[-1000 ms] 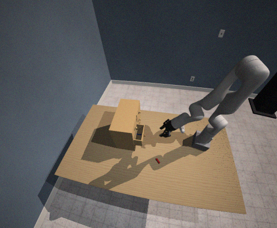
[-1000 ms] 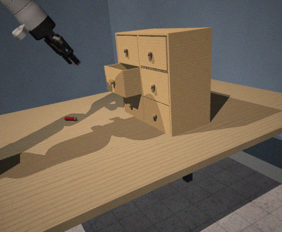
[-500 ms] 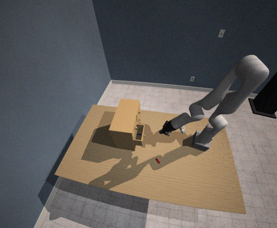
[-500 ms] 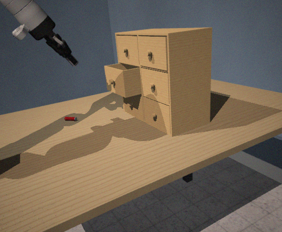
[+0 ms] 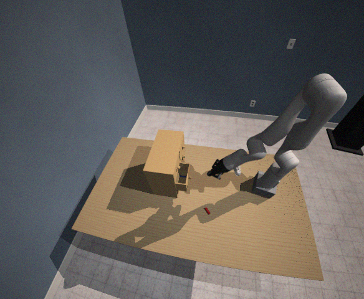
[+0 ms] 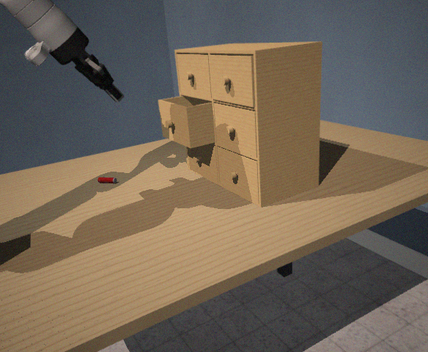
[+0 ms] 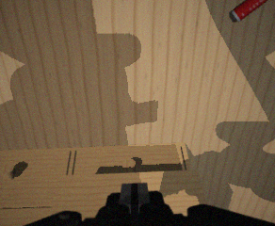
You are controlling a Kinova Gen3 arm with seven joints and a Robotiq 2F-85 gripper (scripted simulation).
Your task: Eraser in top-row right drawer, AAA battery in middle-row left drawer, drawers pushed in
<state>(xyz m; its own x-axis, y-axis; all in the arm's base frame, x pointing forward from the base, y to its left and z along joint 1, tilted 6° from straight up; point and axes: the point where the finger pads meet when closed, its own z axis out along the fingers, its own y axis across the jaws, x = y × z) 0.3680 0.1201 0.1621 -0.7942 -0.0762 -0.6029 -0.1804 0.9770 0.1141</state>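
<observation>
The small chest (image 5: 165,151) (image 6: 288,114) stands upright. Its left middle-row drawer (image 5: 182,187) (image 6: 201,125) is pulled partway out; the other drawers look pushed in. A small blue thing (image 5: 182,176) lies inside the open drawer, perhaps the AAA battery; its kind is too small to tell. My gripper (image 5: 209,174) (image 6: 119,97) (image 7: 135,201) is shut with nothing between the fingertips. It hangs above the table, in front of the open drawer and apart from it. No eraser is in sight; the insides of the shut drawers are hidden.
A red cylinder (image 5: 207,210) (image 6: 106,180) (image 7: 249,9) with a silvery end, like a battery, lies on the table (image 5: 256,244) (image 6: 149,273) in front of the chest, off to its left side. The room's wall (image 5: 63,80) rises behind the chest.
</observation>
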